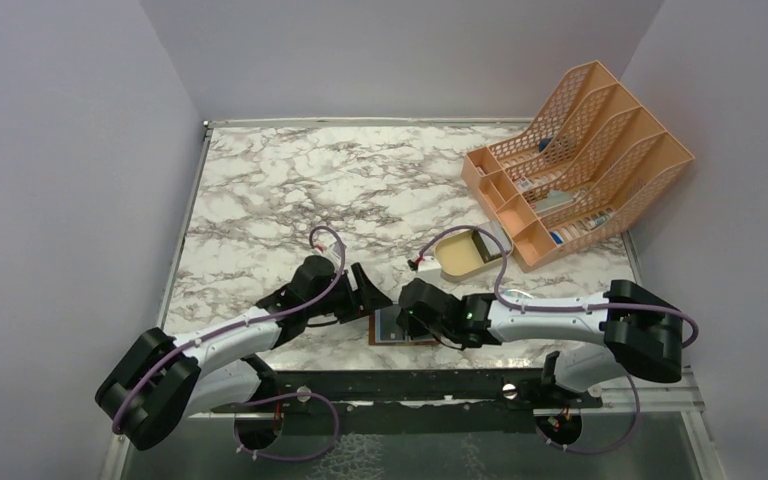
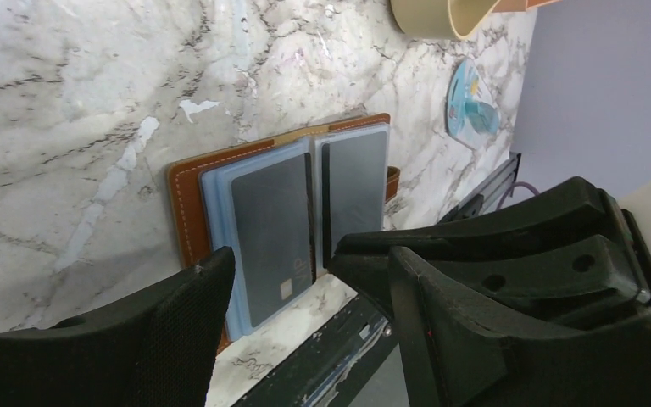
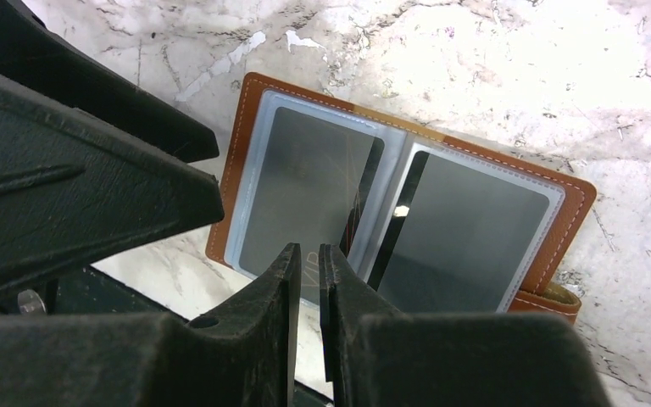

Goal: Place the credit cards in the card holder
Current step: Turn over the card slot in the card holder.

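- I see the wallet [image 1: 398, 330] lying open and flat at the near edge of the table [image 1: 260, 190].
- Both my claws meet there.
- Two dark cards [image 3: 305, 186] sit in its clear sleeves, one on each side of the fold.
- My left claw [image 1: 365, 290] is open. Its fingers [image 2: 178, 339] stand wide apart with nothing in them. It is low, just beside the wallet.
- My right claw [image 3: 309, 250] is almost closed. Only a thin slit shows between its fingers.
- Its tips are right at the near edge of one card. I cannot tell if it pinches that card.
- The tan tray [image 1: 465, 255] sits farther back on the table.
- The orange rack [image 1: 580, 150] stands in the far right corner.
- A blue packet [image 2: 472, 106] lies on the table, not far from the tray.
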Robot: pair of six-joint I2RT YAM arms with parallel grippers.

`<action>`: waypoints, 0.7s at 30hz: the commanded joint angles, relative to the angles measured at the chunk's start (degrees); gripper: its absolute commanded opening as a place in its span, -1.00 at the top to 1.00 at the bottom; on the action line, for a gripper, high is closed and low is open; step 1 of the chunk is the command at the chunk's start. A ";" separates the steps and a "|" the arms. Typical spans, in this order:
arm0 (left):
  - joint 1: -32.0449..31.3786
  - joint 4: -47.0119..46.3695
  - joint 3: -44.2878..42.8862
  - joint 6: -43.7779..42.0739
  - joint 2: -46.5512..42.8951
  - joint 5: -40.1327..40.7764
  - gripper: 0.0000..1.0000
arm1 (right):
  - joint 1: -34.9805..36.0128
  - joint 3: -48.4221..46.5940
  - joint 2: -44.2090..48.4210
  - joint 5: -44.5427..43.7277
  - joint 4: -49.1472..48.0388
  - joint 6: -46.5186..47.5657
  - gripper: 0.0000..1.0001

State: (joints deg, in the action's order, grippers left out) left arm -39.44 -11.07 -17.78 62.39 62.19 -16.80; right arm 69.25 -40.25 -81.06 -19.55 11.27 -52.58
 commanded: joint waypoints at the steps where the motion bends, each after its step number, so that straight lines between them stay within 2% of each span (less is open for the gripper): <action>1: 0.24 -6.66 0.81 1.76 1.26 -4.01 -0.38 | -0.17 -0.33 -1.76 0.66 -2.53 0.41 0.71; 21: 0.24 -8.65 1.61 1.77 4.11 -2.69 -0.39 | -0.70 3.63 -5.50 2.02 -4.29 -2.26 0.82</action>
State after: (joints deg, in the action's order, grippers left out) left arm -39.44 -17.50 -16.47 63.99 65.76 -18.87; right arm 68.75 -38.02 -85.49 -18.81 7.73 -54.00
